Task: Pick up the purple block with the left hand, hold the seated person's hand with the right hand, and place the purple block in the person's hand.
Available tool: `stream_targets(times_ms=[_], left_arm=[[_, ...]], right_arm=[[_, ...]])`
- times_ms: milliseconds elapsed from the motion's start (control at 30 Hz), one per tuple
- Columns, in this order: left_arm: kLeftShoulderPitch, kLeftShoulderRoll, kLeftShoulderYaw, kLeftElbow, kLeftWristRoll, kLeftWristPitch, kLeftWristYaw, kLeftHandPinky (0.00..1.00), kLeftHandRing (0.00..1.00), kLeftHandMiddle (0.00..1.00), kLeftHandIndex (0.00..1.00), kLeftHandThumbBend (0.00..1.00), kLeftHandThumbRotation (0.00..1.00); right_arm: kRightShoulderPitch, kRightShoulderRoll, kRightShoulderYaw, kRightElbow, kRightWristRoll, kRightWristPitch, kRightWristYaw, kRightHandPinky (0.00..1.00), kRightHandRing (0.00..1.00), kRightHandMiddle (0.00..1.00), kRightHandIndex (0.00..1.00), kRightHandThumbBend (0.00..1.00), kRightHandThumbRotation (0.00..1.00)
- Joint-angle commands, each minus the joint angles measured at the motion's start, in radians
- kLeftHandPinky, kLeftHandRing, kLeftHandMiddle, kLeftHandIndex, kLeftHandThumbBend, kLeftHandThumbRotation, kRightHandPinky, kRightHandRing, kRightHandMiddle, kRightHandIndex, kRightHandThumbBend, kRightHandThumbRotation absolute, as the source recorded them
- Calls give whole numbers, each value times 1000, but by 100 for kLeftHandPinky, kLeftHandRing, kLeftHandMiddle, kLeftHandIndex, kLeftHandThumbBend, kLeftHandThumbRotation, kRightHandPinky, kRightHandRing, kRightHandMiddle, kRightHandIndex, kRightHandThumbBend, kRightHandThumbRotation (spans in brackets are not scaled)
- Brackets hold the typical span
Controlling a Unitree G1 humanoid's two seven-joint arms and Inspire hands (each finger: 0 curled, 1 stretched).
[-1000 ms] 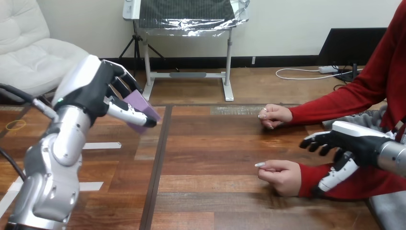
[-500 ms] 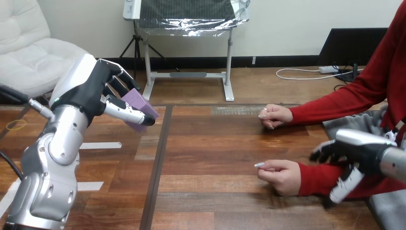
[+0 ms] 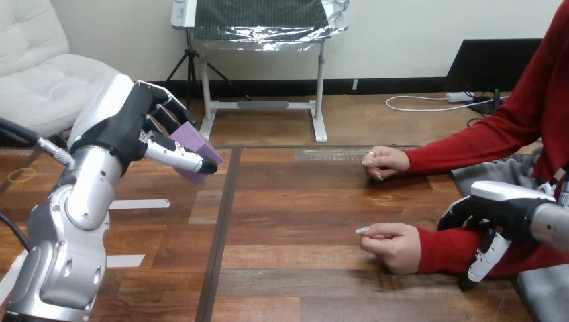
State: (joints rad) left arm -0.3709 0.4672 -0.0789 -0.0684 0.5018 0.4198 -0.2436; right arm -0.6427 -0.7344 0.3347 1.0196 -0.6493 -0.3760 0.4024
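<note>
My left hand (image 3: 127, 127) is raised above the table's left part, shut on the purple block (image 3: 196, 144), which sticks out between thumb and fingers. The person's nearer hand (image 3: 392, 245) rests on the table at the right, loosely curled, knuckles up. Their farther hand (image 3: 384, 162) lies curled further back. My right hand (image 3: 500, 204) hovers over the red sleeve (image 3: 443, 243) of the nearer arm, behind the wrist. Its fingers (image 3: 456, 215) are loosely bent and its thumb (image 3: 486, 255) hangs down in front of the sleeve. I cannot tell whether it touches the sleeve.
The wooden table (image 3: 295, 208) has a dark seam (image 3: 221, 228) running front to back between my left hand and the person's hands. White tape strips (image 3: 137, 203) lie at the left. A yellow ring (image 3: 22, 176) sits at the far left.
My right hand has dropped lower and drawn back to the right along the person's forearm, its fingers less spread. My left hand with the block has barely shifted. The person's hands stay still.
</note>
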Motion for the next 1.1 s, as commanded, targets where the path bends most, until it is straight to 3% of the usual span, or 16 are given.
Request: stream_targets(times_ms=[0,200,533,700,1067], left_arm=[[-50,23,33,-45,-10,-12,6,29,35,42,43,79,0],[-50,23,38,-37,-19,-17,10,29,35,42,43,79,0],[-51,24,43,-31,-26,-20,11,28,34,41,42,79,0],[-51,26,46,-26,-32,-30,12,28,34,41,42,79,0],[-47,29,49,-19,-45,-58,17,28,34,41,42,79,0]], right_arm=[[-59,17,23,17,-9,14,-14,54,68,75,75,100,10],[-57,22,38,22,-8,14,-31,50,65,73,73,100,7],[-49,33,56,29,-13,3,-66,35,50,61,68,100,9],[-47,41,60,36,-7,-3,-76,35,49,58,65,100,11],[-44,55,77,54,-14,-34,-126,22,30,41,56,99,11]])
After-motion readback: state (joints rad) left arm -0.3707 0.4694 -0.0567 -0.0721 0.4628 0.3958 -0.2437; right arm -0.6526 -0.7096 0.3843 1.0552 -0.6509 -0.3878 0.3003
